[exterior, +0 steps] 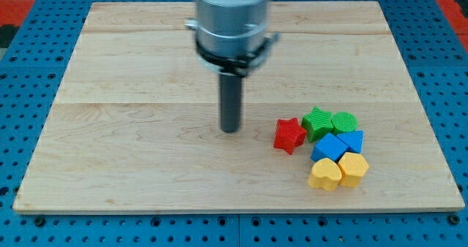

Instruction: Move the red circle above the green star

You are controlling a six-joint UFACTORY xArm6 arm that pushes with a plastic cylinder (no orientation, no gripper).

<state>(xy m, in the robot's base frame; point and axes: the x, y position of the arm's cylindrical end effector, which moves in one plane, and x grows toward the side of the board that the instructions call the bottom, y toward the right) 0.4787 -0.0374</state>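
The only red block I see is star-shaped (289, 135); no red circle shows. It lies right of the board's middle, touching the green star (316, 123) at that star's lower left. My tip (231, 131) rests on the board to the left of the red star, a short gap away, touching no block.
A green circle (344, 122) sits against the green star's right side. Below them are two blue blocks (329, 147) (352, 139), a yellow heart (325, 174) and a yellow hexagon (353, 167), all clustered near the wooden board's (131, 130) lower right.
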